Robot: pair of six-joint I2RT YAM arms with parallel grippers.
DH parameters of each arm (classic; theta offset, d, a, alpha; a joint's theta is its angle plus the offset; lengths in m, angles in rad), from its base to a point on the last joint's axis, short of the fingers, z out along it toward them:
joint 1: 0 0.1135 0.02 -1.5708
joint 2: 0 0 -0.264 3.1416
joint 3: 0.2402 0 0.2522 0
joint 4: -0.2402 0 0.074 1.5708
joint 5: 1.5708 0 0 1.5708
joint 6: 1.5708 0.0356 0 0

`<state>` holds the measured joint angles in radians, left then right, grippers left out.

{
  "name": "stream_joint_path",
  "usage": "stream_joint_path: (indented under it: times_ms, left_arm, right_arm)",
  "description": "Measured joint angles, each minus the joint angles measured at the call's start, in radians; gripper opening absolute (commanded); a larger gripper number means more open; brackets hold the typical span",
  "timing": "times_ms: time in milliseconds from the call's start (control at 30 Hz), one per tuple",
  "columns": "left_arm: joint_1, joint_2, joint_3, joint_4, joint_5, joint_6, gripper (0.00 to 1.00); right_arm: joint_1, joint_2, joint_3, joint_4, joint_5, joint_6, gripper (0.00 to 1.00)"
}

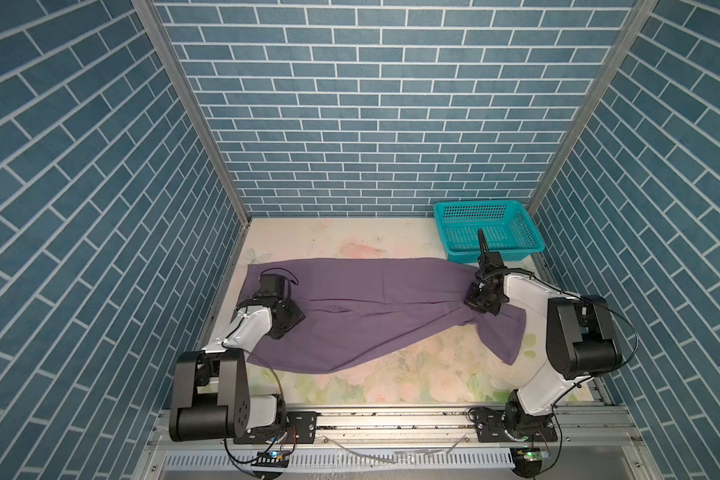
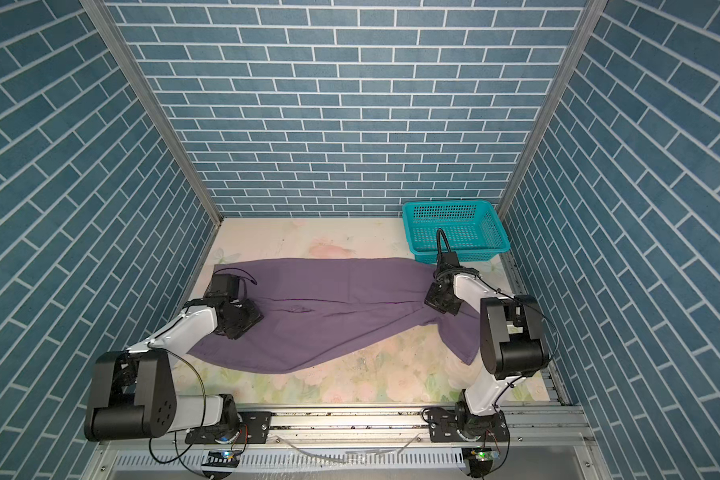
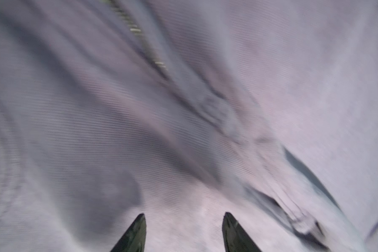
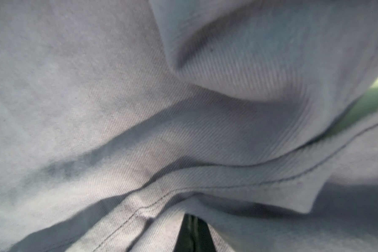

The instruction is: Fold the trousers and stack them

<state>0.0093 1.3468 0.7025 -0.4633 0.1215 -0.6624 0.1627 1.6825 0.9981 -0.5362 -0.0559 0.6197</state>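
Trousers (image 1: pixel 391 303) (image 2: pixel 350 299) lie spread mid-table, long axis left to right across almost the full width in both top views. The wide end is on the left; the cloth narrows toward the right, where it bunches into converging pleats. A flap past the bunch falls toward the near right edge. Dusty purple, plain, thin soft fabric, mostly flat, with a long seam line down the middle and a small puckered spot left of centre. The near edge curves in a shallow arc; the far edge is almost straight. Left gripper (image 3: pixel 184 231) is over the wide left end, fingers (image 3: pixel 138 231) apart with flat cloth showing between them and nothing pinched; this view is blurred. Right gripper (image 4: pixel 194 233) is at the bunched right end, fingers together and clamped on a fold of the trousers by a stitched hem, with cloth raised around it and a sliver of green table showing underneath. In both top views the wrist bodies hide both sets of fingertips. Floral table (image 1: pixel 391 374) is bare on the near side of the cloth. Teal perforated basket (image 1: pixel 493 250) sits in the far right corner, just behind the right end and touching it.
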Motion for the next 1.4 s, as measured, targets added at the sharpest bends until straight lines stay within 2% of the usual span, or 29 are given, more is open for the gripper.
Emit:
stream_joint_path:
  times_ms: [100, 233, 333, 433, 567, 767, 900, 1000, 1133, 1167, 1200, 1300, 1400]
  left_arm:
    - [-0.016, 0.003, 0.006, 0.002, 0.000, 0.011, 0.45]
    - [-0.076, 0.014, 0.007, 0.000, 0.013, -0.001, 0.45]
    - [-0.185, 0.018, 0.035, -0.016, 0.019, -0.011, 0.50]
    - [-0.307, 0.044, 0.108, -0.026, 0.024, -0.012, 0.52]
    - [-0.388, 0.120, 0.166, -0.005, 0.034, -0.018, 0.52]
    - [-0.401, 0.225, 0.129, 0.029, 0.051, -0.063, 0.52]
    - [-0.402, 0.226, 0.117, 0.066, 0.051, -0.091, 0.52]
    - [-0.403, 0.223, 0.111, 0.077, 0.048, -0.106, 0.53]
    - [-0.403, 0.227, 0.111, 0.083, 0.048, -0.114, 0.53]
    - [-0.403, 0.229, 0.113, 0.085, 0.049, -0.116, 0.52]
    - [-0.403, 0.231, 0.114, 0.088, 0.049, -0.116, 0.52]
    - [-0.402, 0.246, 0.126, 0.095, 0.048, -0.115, 0.53]
    - [-0.401, 0.261, 0.140, 0.095, 0.048, -0.112, 0.52]
  right_arm:
    - [0.000, -0.027, -0.003, -0.014, 0.005, -0.001, 0.00]
    - [0.000, -0.182, -0.035, -0.056, 0.028, -0.026, 0.03]
    - [0.000, -0.306, -0.055, -0.116, 0.046, -0.048, 0.16]
    - [0.000, -0.387, -0.089, -0.179, 0.043, -0.068, 0.31]
    - [0.016, -0.428, -0.161, -0.235, 0.014, -0.074, 0.45]
    - [0.047, -0.402, -0.243, -0.245, -0.013, -0.067, 0.46]
    - [0.049, -0.346, -0.246, -0.213, -0.019, -0.066, 0.46]
    - [0.049, -0.293, -0.246, -0.182, -0.019, -0.066, 0.40]
    - [0.050, -0.241, -0.246, -0.145, 0.010, -0.044, 0.07]
    - [0.050, -0.239, -0.246, -0.142, 0.021, -0.038, 0.03]
    - [0.050, -0.240, -0.246, -0.141, 0.033, -0.035, 0.00]
    - [0.030, -0.283, -0.262, -0.135, 0.056, -0.015, 0.00]
    - [-0.059, -0.396, -0.314, -0.148, 0.060, 0.002, 0.00]
